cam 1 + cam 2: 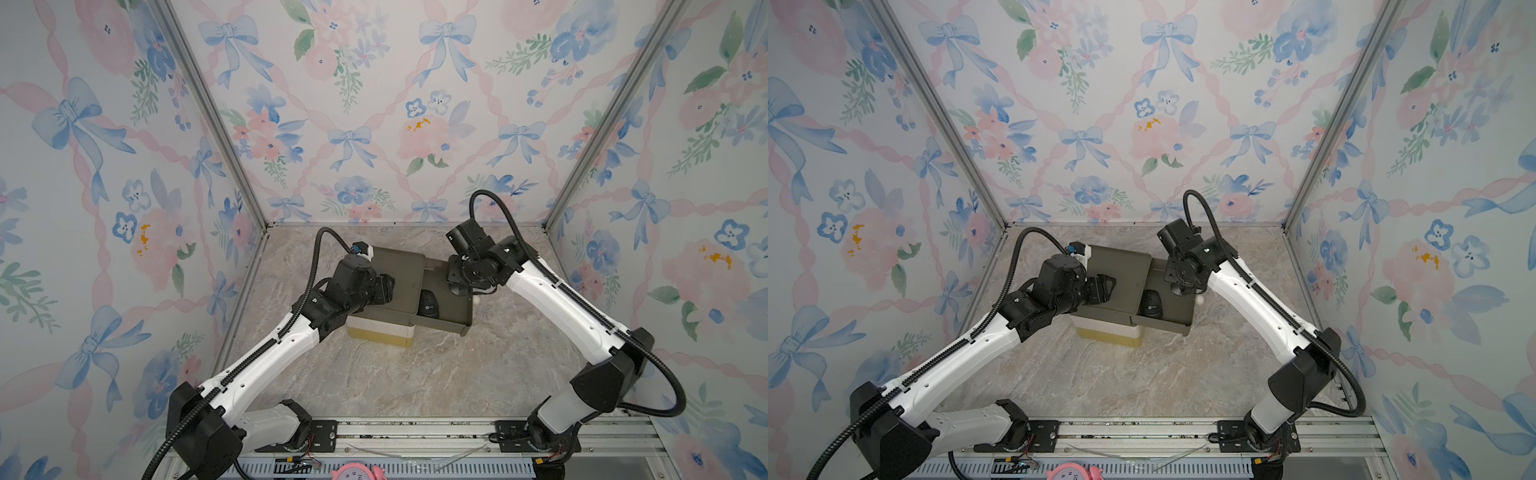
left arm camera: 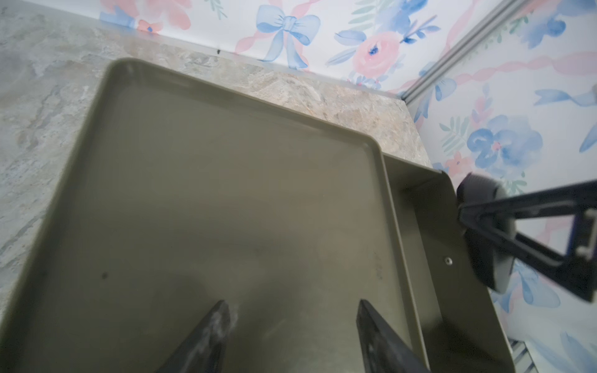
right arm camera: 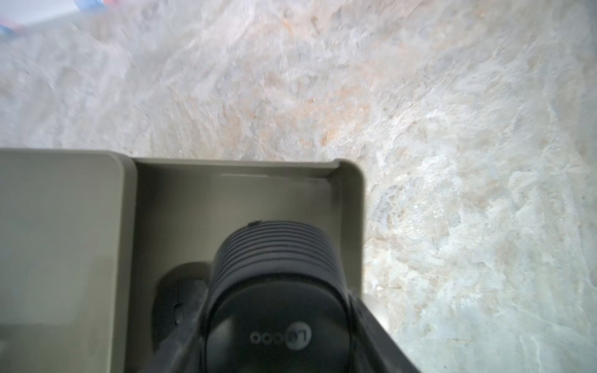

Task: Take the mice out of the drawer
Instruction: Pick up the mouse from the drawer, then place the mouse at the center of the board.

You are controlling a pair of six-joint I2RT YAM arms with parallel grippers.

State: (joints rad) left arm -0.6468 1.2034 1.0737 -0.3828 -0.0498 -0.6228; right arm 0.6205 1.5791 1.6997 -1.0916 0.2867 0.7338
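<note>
Top views show the marble tabletop (image 1: pixel 374 374) carrying an olive cabinet (image 1: pixel 399 274) on a pale base. Its drawer (image 1: pixel 442 327) stands extended to one side.

The left gripper (image 2: pixel 295 339) is positioned over the cabinet top. Its jaws are apart with nothing between them. Whether the tips touch the top cannot be told.

The right gripper (image 3: pixel 274 295) is clamped on a black mouse (image 3: pixel 274 258), one finger on each flank. In the right wrist view this mouse casts a shadow on the drawer floor. It is therefore judged to be lifted, near the drawer's front wall.

A second black mouse (image 1: pixel 429 306) lies on the drawer floor, close to the cabinet face and apart from the right gripper. A small pale object (image 1: pixel 478 300) shows just outside the drawer, largely hidden by the right arm. It cannot be identified. No other mice are visible, and part of the drawer is covered by the right wrist.

Step in hand: extraction of one mouse, grip made, lift under way.

Next move:
- Carry the held mouse over the front wall without striking it.
- Lower it to bare tabletop, clear of the drawer.
- Release only when it is supported.
- Return for the second black mouse.
</note>
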